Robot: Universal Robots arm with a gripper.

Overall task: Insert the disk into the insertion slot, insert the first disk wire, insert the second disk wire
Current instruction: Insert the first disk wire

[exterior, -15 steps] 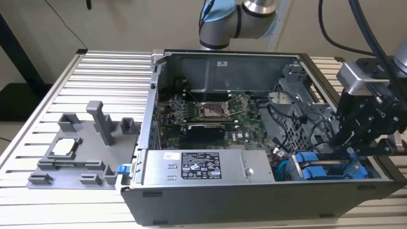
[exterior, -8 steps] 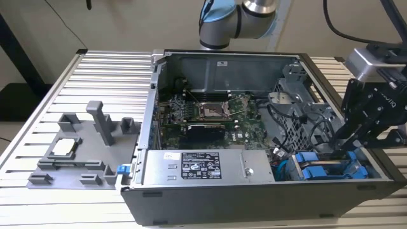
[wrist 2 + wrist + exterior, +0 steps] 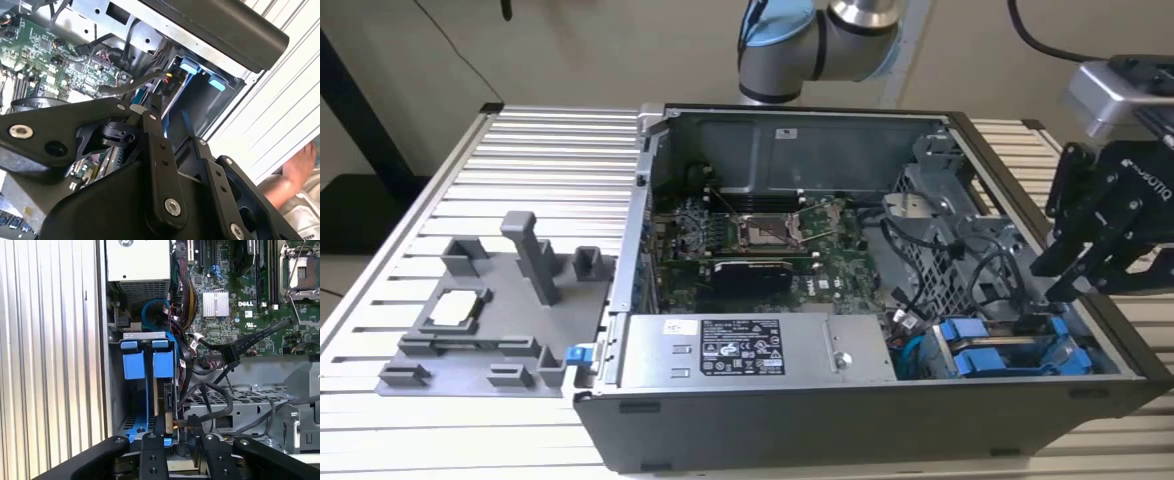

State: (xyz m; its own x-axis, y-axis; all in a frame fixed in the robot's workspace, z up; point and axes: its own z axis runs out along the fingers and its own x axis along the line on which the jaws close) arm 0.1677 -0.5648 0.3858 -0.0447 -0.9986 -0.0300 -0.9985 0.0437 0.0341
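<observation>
The disk stands on edge in its bright blue carrier, seated in the insertion slot at the case's front corner. The blue carrier tabs lie at the exterior view's lower right, and the tabs appear again in the second wrist view. My black gripper hangs just above that bay. In the first wrist view my gripper is open near a small black wire connector, right at the disk's end. A black wire runs off from it. In the second wrist view that connector sits just past my fingertips.
The open case holds the motherboard, the grey labelled power-supply box, a metal drive cage and loose cable bundles. A grey fixture sits on the ribbed table at the exterior view's left. A person's hand is beside the table.
</observation>
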